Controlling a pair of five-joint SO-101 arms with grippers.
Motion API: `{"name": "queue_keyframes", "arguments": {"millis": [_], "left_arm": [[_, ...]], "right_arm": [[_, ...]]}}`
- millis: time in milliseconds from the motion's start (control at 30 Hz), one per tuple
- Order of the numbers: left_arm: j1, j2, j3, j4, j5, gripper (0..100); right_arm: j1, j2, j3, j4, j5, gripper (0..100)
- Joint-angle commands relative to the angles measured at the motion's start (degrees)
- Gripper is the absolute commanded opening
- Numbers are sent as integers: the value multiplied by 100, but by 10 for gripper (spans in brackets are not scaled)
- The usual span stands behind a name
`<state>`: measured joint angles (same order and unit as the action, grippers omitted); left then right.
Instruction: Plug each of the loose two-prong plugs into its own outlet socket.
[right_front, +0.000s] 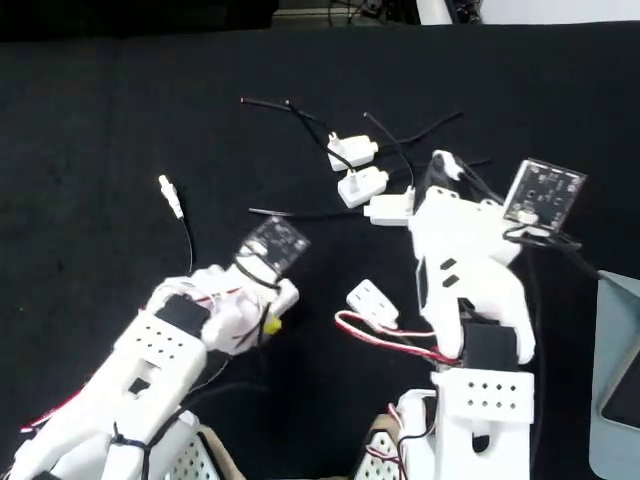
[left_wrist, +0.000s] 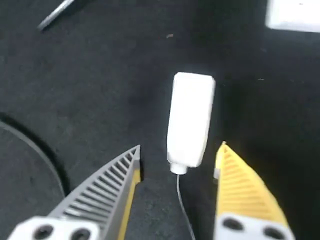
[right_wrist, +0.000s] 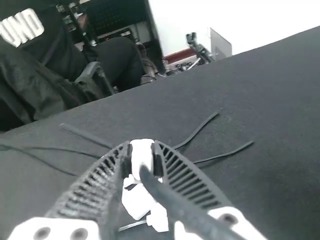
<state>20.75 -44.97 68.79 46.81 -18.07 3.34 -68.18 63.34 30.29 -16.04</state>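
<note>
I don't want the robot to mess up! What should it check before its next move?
1. Is the left gripper open? Ok.
2. Does the loose white piece lie between its fingers? Ok, its cord end does.
3. Is the right gripper shut on the held white piece? Ok.
4. Is the held white piece a plug or a socket? Cannot tell.
5. Are the prongs lined up with a socket? Cannot tell.

Matt black cloth table cover; smooth white plastic plug; ribbed plastic fingers on left gripper.
</note>
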Motion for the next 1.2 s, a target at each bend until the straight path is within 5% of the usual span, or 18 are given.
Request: {"name": "queue_keyframes", "arguments": {"millis": [0,333,567,767,1000,1167], "left_arm": [[-444,-114,-303,-18,105,254],[-1200,-114,-338,-475,105,256],[-1191,-123,-778,44,114,256],[-1508,-123,-1288,1099,158,252],[-2923,-132,-1305,1125,440,252],[-3178,-642,-822,1037,510,252]], "right_arm": [[-202,-66,-57,18,88,11],[-202,-66,-40,18,88,11],[-422,-66,-31,62,273,11],[-1714,-66,-136,870,1020,11],[-3121,-57,-92,1310,1670,11],[-3684,277,-145,1310,1873,11]]}}
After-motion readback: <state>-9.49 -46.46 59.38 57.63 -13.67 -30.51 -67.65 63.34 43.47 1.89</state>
